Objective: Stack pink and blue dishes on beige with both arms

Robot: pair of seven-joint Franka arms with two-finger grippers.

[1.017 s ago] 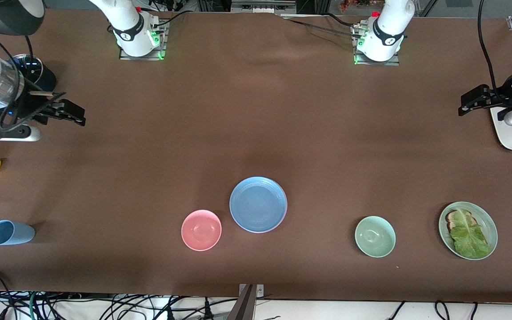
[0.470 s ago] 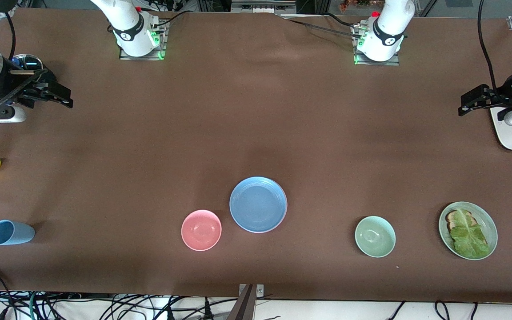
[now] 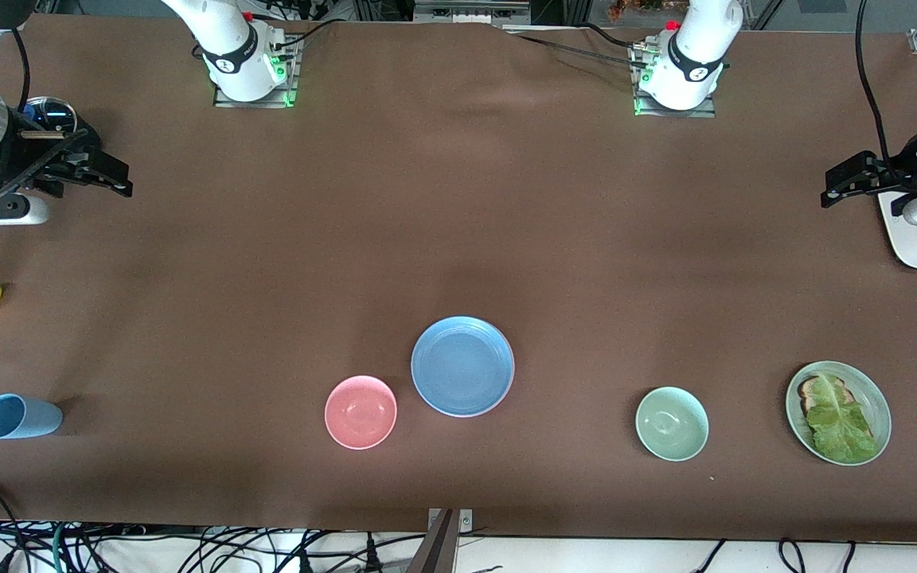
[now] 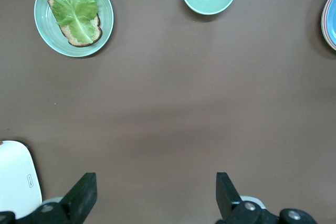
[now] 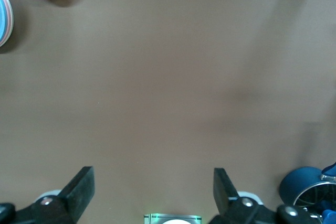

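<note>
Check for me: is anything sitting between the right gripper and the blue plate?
Nothing visible. Only brown tablecloth lies between the open right gripper, over the right arm's end of the table, and the blue plate. The pink bowl sits beside the plate, nearer the camera, off that line.

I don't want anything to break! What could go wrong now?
The pink bowl sits close beside the blue plate topping the stack; the right pincer or left pincer, both open and waiting at the table's ends, might bump it. The blue cup lies on its side and could roll.
</note>
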